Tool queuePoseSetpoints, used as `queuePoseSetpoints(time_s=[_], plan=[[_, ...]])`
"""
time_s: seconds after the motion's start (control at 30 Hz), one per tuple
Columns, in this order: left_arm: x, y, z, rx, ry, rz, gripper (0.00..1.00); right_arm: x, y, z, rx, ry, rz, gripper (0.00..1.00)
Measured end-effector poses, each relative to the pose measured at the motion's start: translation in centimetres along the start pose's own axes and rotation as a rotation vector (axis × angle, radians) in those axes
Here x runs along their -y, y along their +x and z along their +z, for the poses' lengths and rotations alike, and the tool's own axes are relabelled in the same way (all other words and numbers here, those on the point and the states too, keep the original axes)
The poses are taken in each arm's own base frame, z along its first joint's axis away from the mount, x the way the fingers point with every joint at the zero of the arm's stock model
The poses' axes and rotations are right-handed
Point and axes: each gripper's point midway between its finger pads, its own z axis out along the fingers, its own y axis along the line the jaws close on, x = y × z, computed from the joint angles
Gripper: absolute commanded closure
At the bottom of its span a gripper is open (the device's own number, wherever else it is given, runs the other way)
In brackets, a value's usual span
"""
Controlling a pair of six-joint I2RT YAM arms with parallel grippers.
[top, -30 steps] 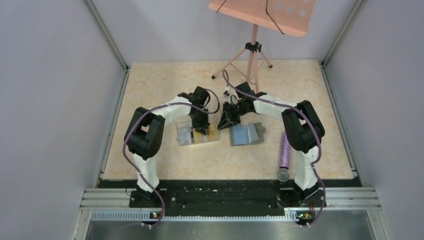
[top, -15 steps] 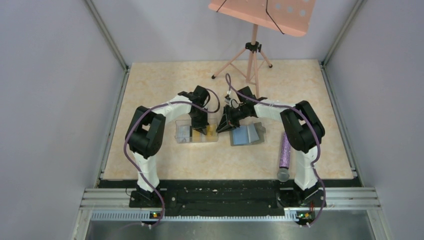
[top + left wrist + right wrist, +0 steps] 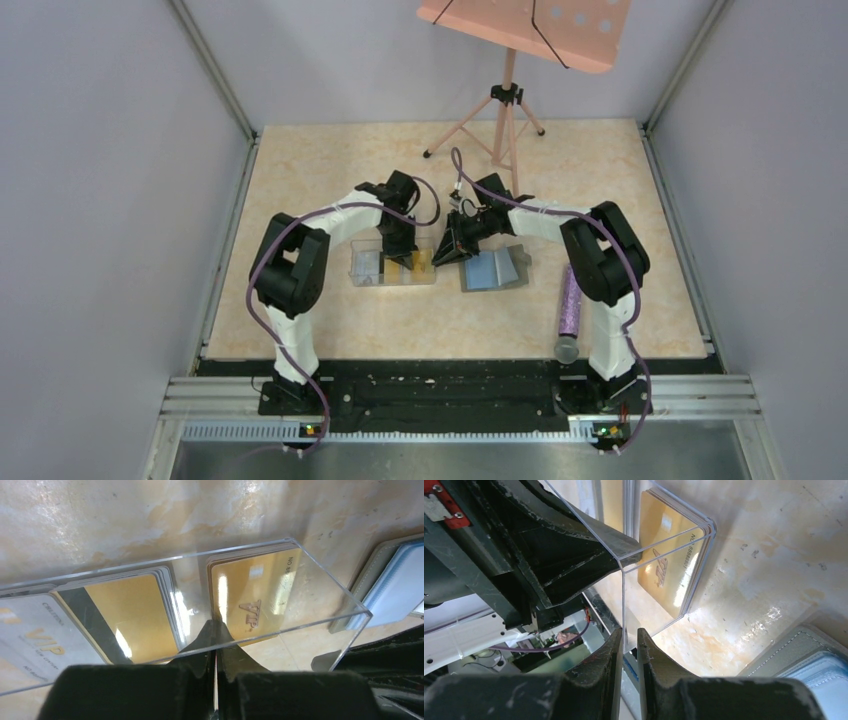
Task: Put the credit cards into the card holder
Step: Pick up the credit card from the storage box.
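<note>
A clear plastic box (image 3: 392, 268) holds the credit cards: a gold stack (image 3: 255, 600) at its right end, a second gold stack (image 3: 125, 610) in the middle and a whitish card (image 3: 30, 635) on the left. My left gripper (image 3: 216, 630) reaches down into the box, shut, with its tips at the left edge of the right-hand gold stack. Whether a card is pinched does not show. My right gripper (image 3: 628, 640) is shut on the box's clear end wall (image 3: 624, 595). The card holder (image 3: 492, 268) lies open just right of the box, pale blue pockets up.
A purple cylinder (image 3: 570, 305) lies beside the right arm. A pink music stand's tripod (image 3: 505, 110) stands at the back of the table. The two grippers work close together at the box's right end.
My left gripper's jaws have closed inside the box. The box and my right gripper shifted slightly left a second ago and now hold still.
</note>
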Motion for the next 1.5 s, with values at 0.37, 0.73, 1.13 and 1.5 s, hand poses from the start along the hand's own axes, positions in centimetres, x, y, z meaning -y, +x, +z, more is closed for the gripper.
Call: queuePoseSetpoints(time_s=[0.37, 0.73, 1.13, 1.5], plan=[[1.3, -0.7, -2.3, 0.057, 0.057, 0.010, 0.86, 0.0, 0.0, 0.0, 0.000, 0.000, 0.000, 0.84], [3.4, -1.3, -2.9, 0.092, 0.164, 0.008, 0.77, 0.0, 0.0, 0.0, -0.002, -0.003, 0.000, 0.84], [3.9, -0.9, -2.5, 0.075, 0.201, -0.004, 1.00, 0.0, 0.0, 0.0, -0.001, -0.003, 0.000, 0.74], [3.1, -1.2, -4.2, 0.129, 0.153, 0.001, 1.00, -1.8, -1.1, -2.3, 0.073, -0.008, -0.085, 0.39]])
